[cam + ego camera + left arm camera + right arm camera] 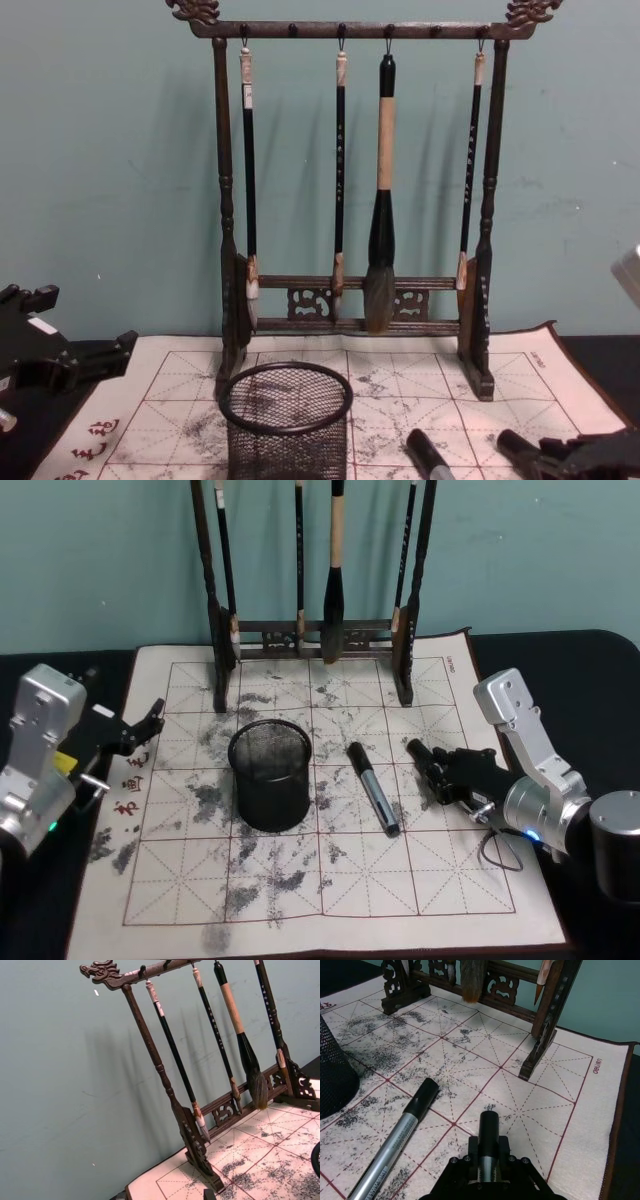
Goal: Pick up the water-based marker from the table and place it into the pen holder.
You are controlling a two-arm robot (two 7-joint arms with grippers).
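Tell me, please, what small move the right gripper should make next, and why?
Probably lift the right gripper straight up. It looks closed on a marker whose black cap pokes forward low over the calligraphy mat, and the mesh pen holder to its left has a higher rim. A second marker lies on the mat between them. The left gripper sits parked at the mat's left edge.

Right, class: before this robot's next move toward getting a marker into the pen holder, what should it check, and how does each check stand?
1. Pen holder upright, mouth unobstructed: ok.
2. Held marker sits in the right gripper: ok.
3. Grip firmness: cannot tell.
4. Loose marker lies on the mat between pen holder and right gripper, touching neither: ok.
5. Left gripper at the mat's left edge, away from the pen holder: ok.
6. Brush rack stands behind the pen holder, apart: ok.
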